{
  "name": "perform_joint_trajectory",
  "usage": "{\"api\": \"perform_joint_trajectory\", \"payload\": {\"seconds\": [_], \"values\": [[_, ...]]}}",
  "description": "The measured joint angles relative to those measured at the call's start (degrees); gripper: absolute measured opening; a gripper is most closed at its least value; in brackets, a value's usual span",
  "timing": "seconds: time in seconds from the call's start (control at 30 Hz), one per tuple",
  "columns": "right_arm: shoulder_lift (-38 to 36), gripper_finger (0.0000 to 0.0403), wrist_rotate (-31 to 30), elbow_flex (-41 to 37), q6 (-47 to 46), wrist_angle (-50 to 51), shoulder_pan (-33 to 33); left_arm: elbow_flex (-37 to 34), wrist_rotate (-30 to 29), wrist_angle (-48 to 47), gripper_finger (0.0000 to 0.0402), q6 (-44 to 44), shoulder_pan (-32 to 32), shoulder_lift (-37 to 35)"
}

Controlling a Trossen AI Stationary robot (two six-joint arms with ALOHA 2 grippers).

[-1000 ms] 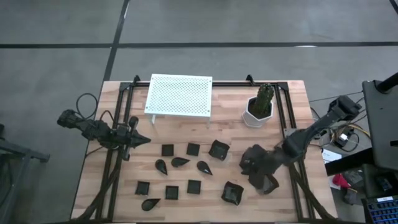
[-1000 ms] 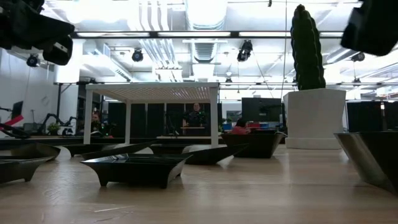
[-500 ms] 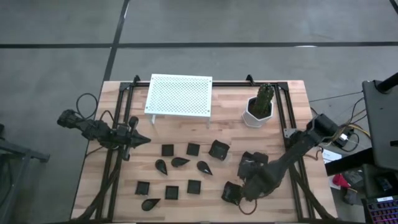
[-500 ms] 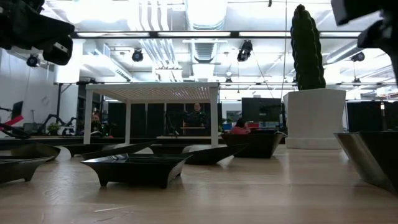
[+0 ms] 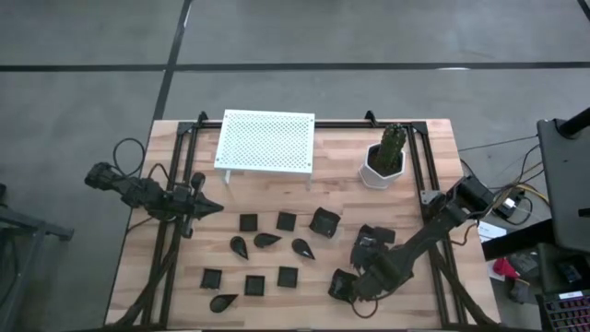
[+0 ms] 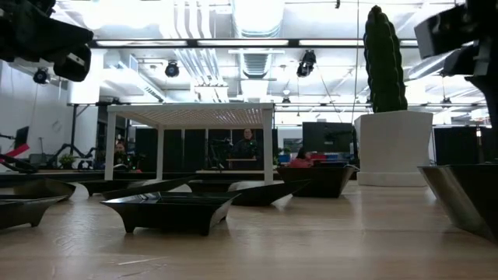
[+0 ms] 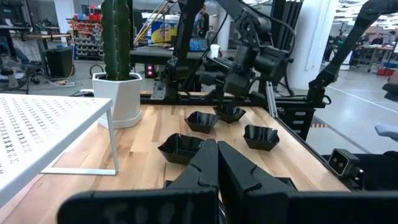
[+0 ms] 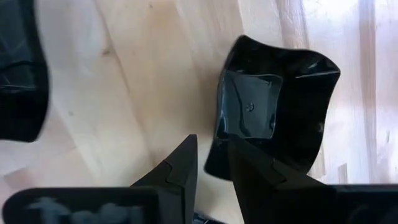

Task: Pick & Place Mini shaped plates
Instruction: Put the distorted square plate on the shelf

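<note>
The right gripper (image 8: 211, 163) hung over a raised-rim square plate (image 8: 273, 109), its fingers narrowly apart astride the plate's near rim, nothing lifted. The left gripper (image 5: 214, 208), closed and empty, waited well apart.

Small black mini shaped plates (image 5: 267, 240) lie scattered upright on the tabletop.

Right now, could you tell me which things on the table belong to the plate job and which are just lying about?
Job: the mini shaped plates; the raised-rim plate that the right gripper straddles.
Lying about: white rack; potted cactus; left gripper, parked.
</note>
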State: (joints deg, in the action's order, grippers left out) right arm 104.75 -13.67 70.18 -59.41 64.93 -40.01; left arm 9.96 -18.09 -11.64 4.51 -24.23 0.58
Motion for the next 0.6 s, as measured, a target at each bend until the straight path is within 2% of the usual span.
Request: {"api": "perform_joint_trajectory", "payload": {"seconds": [0.37,0.6], "values": [[0.0,0.0086,-1.6,-4.8,-1.5,-5.2,0.0,0.0,0.0,0.0,0.0000,0.0,0.0,0.0],[0.0,0.0063,-2.5,-5.8,-1.5,-5.4,0.0,0.0,0.0,0.0,0.0000,0.0,0.0,0.0]]}}
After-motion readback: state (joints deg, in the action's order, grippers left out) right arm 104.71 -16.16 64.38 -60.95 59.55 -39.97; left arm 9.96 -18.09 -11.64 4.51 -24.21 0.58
